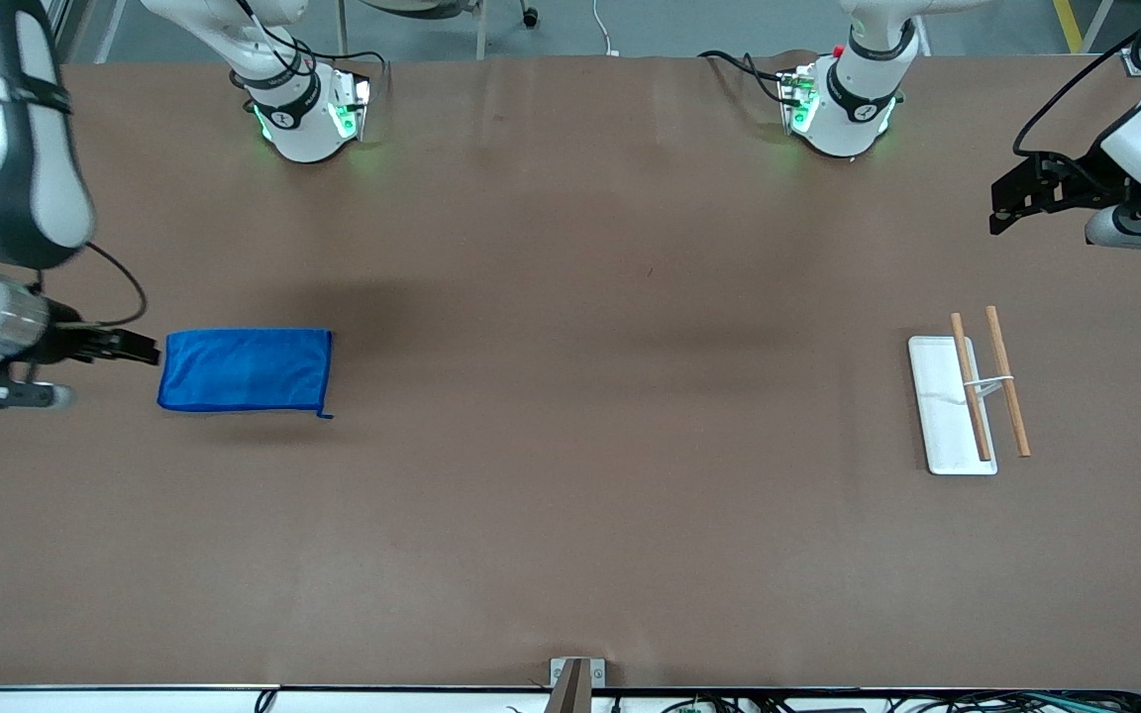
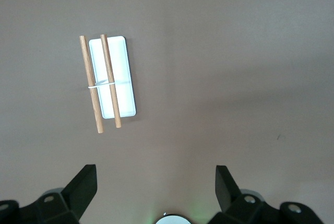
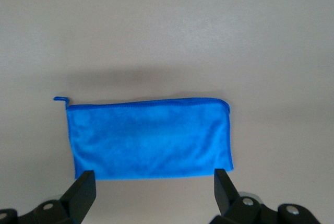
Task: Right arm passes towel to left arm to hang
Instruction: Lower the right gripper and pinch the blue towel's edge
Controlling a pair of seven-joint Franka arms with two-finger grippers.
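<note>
Closest to the front camera on the table we've got the rack (image 1: 952,406), a flat white base with two wooden rods (image 1: 1006,381) lying across it, tied together by a thin white band. It sits toward the left arm's end of the table, which makes sense to us since that's the arm meant to do the hanging.

A touch farther from the camera, at the right arm's end, lies the towel (image 1: 246,369). It's folded flat into a neat blue rectangle, with its little loop (image 3: 60,99) poking out at one corner. Nothing is holding it yet.

The right gripper (image 1: 130,348) hangs just beside the towel's short edge, well above the table. In its wrist view the fingers (image 3: 82,190) are spread wide, roughly the towel's full length apart, and empty. Our guess is it's lined up like that so it can drop onto the cloth and pinch it, so the pickup hasn't happened.

Farthest up, the left gripper (image 1: 1011,198) hovers over bare table near the end of the table, with the rack showing in its wrist view. Its fingers (image 2: 83,185) are spread apart too, gripping nothing. We'd say the left arm is just waiting for the handoff.
</note>
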